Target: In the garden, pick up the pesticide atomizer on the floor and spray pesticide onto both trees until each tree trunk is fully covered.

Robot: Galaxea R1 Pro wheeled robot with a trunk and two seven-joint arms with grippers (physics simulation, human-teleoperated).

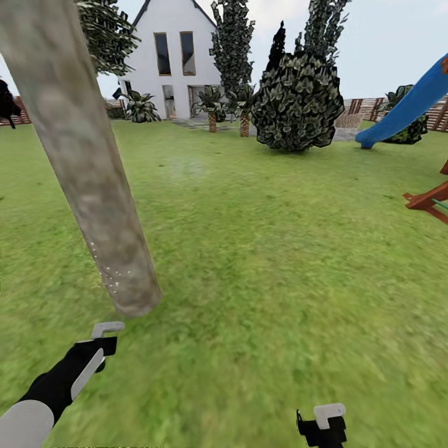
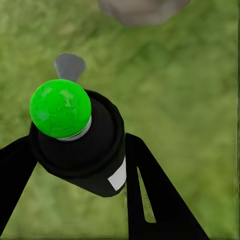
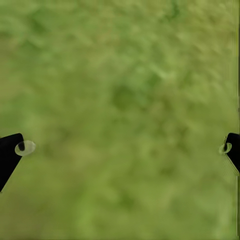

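The left gripper [image 2: 80, 165] is clamped on the pesticide atomizer [image 2: 82, 145], a black can with a green ball top [image 2: 60, 107] and a blank white label patch bearing no readable writing. Its long axis runs along the fingers, top toward the tree trunk [image 1: 87, 168] just ahead, where white pesticide specks [image 1: 111, 274] dot the base. The right gripper [image 3: 120, 150] hangs spread apart over lawn [image 1: 280, 249].

Green lawn [image 1: 280, 261]; white house [image 1: 174, 56] w/ tall windows, blue slide [image 1: 407, 106], pale sky.
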